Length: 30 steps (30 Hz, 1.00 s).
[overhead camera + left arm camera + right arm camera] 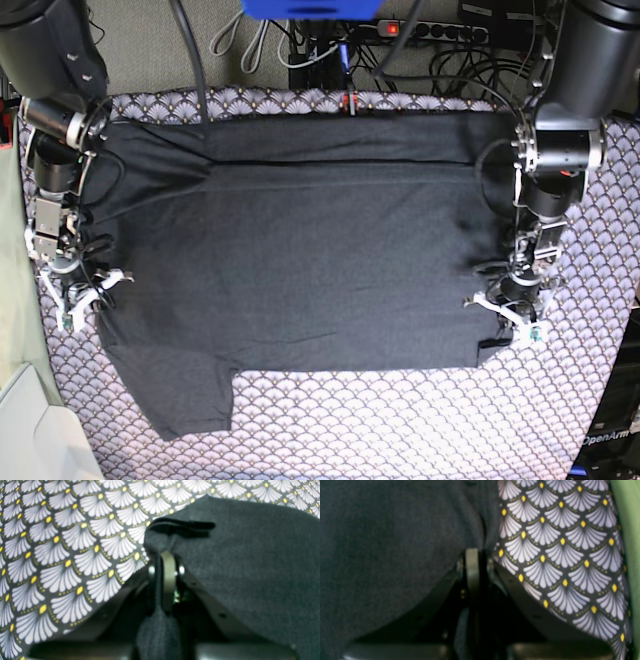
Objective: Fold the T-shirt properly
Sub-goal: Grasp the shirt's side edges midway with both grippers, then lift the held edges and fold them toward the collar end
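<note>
The dark charcoal T-shirt (300,260) lies spread flat on the fan-patterned tablecloth (400,420), one sleeve (190,400) sticking out at the near left. My left gripper (505,318) is at the shirt's right edge near its front corner. In the left wrist view it (165,555) is shut, with a pinch of the T-shirt (250,555) between the jaws. My right gripper (72,300) sits at the shirt's left edge. In the right wrist view it (475,552) is shut where the T-shirt (382,555) meets the tablecloth (557,555), cloth gathered at its tips.
A power strip and cables (420,25) lie behind the table's far edge. A pale green surface (627,530) borders the tablecloth on the base view's left, and a white object (25,430) stands at the near left corner. A straight crease (330,160) crosses the shirt's far part.
</note>
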### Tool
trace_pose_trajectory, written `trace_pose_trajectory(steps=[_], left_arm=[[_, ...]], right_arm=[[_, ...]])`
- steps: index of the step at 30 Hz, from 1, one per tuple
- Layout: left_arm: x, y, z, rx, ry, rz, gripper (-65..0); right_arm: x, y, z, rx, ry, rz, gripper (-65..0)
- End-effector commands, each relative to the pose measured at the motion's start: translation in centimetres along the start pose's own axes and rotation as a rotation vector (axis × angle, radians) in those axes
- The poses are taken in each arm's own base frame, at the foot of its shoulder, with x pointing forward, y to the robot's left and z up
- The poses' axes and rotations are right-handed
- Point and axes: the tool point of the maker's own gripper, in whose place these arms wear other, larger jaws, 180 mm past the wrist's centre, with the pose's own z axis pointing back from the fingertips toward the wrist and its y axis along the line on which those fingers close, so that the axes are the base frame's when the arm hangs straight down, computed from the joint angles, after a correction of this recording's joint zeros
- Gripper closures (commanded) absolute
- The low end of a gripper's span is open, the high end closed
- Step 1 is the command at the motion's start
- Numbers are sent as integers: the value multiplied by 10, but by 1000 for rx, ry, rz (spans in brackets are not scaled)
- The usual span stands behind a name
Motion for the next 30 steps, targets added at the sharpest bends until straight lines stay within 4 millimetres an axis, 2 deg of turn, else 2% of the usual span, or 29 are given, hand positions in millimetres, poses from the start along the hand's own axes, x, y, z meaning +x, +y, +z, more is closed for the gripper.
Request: trace_pose_trajectory(steps=[1, 3, 5, 7, 11, 19, 21, 23, 27, 30], left_arm=[[15, 5, -3, 14, -14, -6, 0], [18, 4, -4, 13, -20, -6, -5], [33, 1, -5, 3, -57, -11, -5], [43, -2, -5, -4, -84, -15, -5], [33, 0, -5, -5, -28, -21, -5], [41, -15, 8, -50, -63, -61, -5], [43, -11, 15, -41, -68, -38, -5], [54, -2, 24, -25, -97, -12, -5], [67, 9, 40, -9, -114, 5, -5], [68, 12, 54, -6, -114, -7, -5]], right_arm=[[15, -13, 1, -24, -11, 23, 0], [20, -15, 2, -30, -22, 24, 0], [32, -19, 5, -43, -54, 42, 0], [29, -23, 10, -55, -61, 59, 0], [27, -28, 22, -79, -64, 95, 0], [37, -29, 49, -97, -134, 99, 0], [38, -29, 55, -104, -146, 119, 0], [39, -29, 61, -108, -156, 135, 0], [35, -18, 66, -63, -172, 119, 0], [31, -9, 72, -18, -168, 116, 0]])
